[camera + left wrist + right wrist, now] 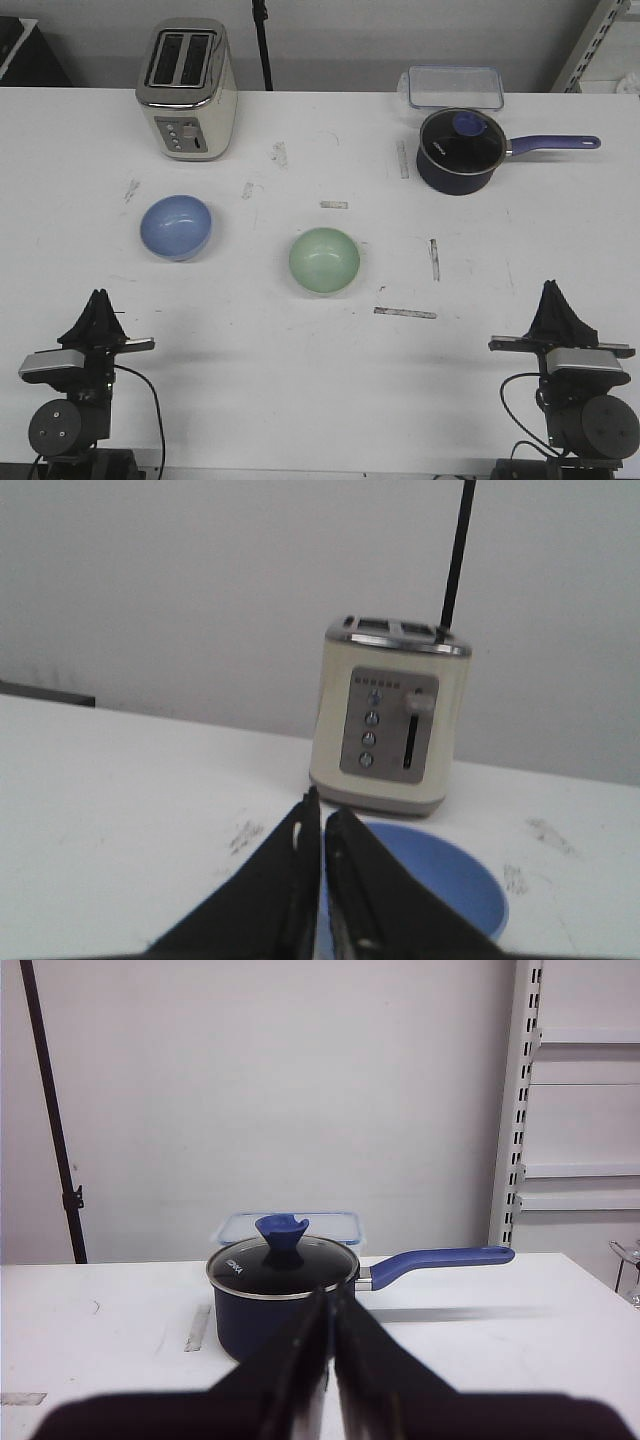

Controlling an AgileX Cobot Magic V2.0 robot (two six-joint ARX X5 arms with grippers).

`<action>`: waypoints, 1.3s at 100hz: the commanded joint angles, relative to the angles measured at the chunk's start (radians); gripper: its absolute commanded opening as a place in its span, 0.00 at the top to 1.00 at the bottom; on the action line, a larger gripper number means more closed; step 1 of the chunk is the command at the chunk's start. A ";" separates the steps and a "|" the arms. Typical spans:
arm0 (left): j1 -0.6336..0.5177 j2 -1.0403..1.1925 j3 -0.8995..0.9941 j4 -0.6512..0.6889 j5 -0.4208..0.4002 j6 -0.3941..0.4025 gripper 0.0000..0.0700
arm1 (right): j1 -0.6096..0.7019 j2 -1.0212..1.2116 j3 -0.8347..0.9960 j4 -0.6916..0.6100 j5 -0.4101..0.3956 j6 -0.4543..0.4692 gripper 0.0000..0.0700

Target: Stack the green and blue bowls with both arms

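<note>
The light blue bowl (176, 227) sits on the white table at the left, and the left wrist view shows the same blue bowl (440, 880) just beyond my fingers. The pale green bowl (324, 261) rests near the table's middle, apart from the blue one. My left gripper (99, 297) is held well above the table at the near left edge, shut and empty; in its wrist view the left gripper (322, 815) has its fingers pressed together. My right gripper (551, 288) sits at the near right edge, also shut and empty, as the right gripper (331, 1300) shows in its wrist view.
A cream toaster (188, 90) stands at the back left, behind the blue bowl. A dark navy saucepan (459, 150) with a lid and a purple handle stands at the back right, with a clear plastic container (455, 88) behind it. Scuff marks and tape strips dot the table.
</note>
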 commanded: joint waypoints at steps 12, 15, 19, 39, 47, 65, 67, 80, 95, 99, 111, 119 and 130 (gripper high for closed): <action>0.000 0.132 0.130 -0.014 -0.004 0.070 1.00 | 0.001 -0.001 0.005 0.013 -0.003 0.010 1.00; 0.000 0.160 0.150 -0.015 -0.003 0.078 1.00 | 0.001 -0.001 0.005 0.013 -0.003 0.010 1.00; 0.000 0.204 0.180 -0.015 0.000 0.081 1.00 | 0.001 -0.001 0.005 0.013 -0.003 0.010 1.00; 0.000 0.419 0.326 -0.044 0.000 0.081 1.00 | 0.001 -0.001 0.005 0.013 -0.003 0.010 1.00; 0.000 0.513 0.391 -0.069 0.005 0.082 1.00 | 0.001 -0.001 0.005 0.013 -0.003 0.010 1.00; 0.000 0.702 0.542 -0.117 0.067 0.083 1.00 | 0.001 -0.001 0.005 0.013 -0.003 0.010 1.00; 0.000 0.721 0.559 -0.127 0.074 0.082 1.00 | 0.001 -0.001 0.005 0.013 -0.003 0.010 1.00; 0.000 0.824 0.650 -0.192 0.129 0.080 1.00 | 0.001 -0.001 0.005 0.013 -0.003 0.010 0.99; 0.003 0.917 0.737 -0.302 0.137 0.077 1.00 | 0.001 -0.001 0.005 0.013 -0.003 0.010 0.99; 0.003 0.947 0.769 -0.349 0.138 0.071 1.00 | 0.001 -0.001 0.005 0.013 -0.003 0.010 1.00; 0.020 1.028 0.865 -0.475 0.138 0.071 1.00 | 0.001 -0.001 0.005 0.013 -0.003 0.010 1.00; 0.039 1.083 0.928 -0.540 0.138 0.068 1.00 | 0.001 -0.001 0.005 0.013 -0.003 0.010 1.00; 0.063 1.153 1.013 -0.637 0.138 -0.023 1.00 | 0.001 -0.001 0.005 0.013 -0.003 0.010 0.99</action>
